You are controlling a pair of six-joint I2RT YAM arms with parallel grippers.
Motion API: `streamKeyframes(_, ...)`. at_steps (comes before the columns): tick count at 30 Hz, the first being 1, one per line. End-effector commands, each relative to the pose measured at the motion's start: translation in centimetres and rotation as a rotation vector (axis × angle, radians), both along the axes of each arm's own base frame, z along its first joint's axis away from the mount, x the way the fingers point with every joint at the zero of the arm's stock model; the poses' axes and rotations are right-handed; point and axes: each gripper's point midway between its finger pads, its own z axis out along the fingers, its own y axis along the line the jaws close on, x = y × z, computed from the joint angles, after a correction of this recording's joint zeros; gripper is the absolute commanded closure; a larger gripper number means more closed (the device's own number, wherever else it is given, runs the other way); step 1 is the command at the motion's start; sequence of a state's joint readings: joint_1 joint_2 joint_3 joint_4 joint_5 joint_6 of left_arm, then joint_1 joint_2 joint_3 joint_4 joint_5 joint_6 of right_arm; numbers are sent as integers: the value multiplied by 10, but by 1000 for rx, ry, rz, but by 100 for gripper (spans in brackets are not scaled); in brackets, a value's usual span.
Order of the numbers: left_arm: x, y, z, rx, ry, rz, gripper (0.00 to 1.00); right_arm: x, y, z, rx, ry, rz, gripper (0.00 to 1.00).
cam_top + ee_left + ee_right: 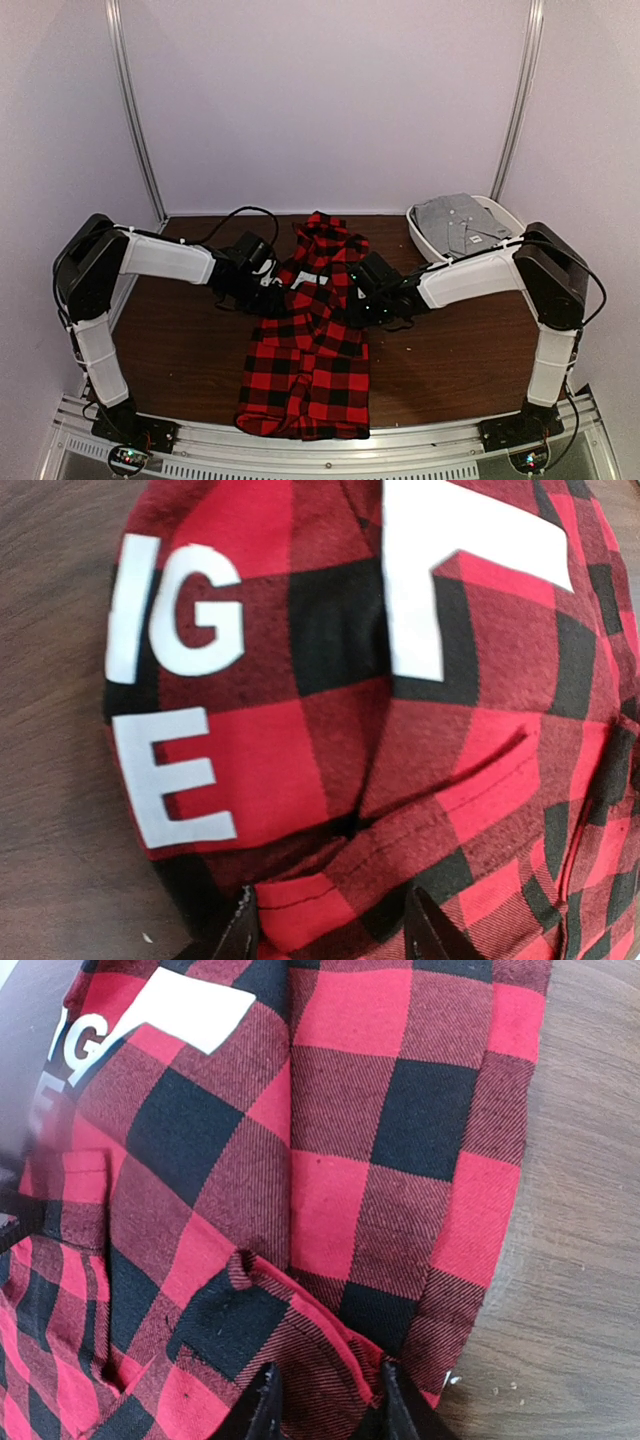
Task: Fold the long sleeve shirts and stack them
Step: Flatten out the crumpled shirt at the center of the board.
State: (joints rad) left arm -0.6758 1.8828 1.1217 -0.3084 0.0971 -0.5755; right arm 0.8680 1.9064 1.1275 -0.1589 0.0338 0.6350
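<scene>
Closing on cloth at either side of the checked shirt [305,370] spread along the surface [180,340], the left end effector [335,935] and right end effector [328,1405] seemed mid-fold, next needing, I judged, a matched lift-over.

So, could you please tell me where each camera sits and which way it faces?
Top external: above and behind, facing down at the table; left arm, right arm, red-and-black shirt between them.
Left wrist: on that arm, close over the shirt; left gripper straddles a fold.
Right wrist: likewise, at the shirt's edge; right gripper straddles cloth.
Shared: both wrist views show white lettering.
</scene>
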Motion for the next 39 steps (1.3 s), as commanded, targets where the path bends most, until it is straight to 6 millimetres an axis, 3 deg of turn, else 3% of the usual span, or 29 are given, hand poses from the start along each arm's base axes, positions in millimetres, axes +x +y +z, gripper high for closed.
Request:
streamKeyframes(1, -5, -14, 4, -24, -1, -19, 52, 5, 9, 4, 33, -4, 5, 70)
streamKeyframes(4, -7, -17, 4, -29, 0, -22, 57, 4, 9, 4, 33, -4, 6, 76)
streamKeyframes(8, -5, -18, 9, -35, -11, -20, 72, 4, 9, 4, 32, -2, 7, 82)
streamKeyframes(16, 1, -19, 30, -47, -59, -11, 87, 4, 8, 8, 34, -9, 1, 97)
streamKeyframes(23, 4, -20, 40, -58, -79, -10, 98, 0, 3, 12, 33, -14, -7, 98)
streamKeyframes(31, 7, -17, 50, -56, -103, 7, 100, 0, -2, 18, 24, -25, -20, 100)
streamKeyframes(39, 25, -1, 83, -8, -199, 71, 100, 7, -17, 55, -1, -97, -60, 100)
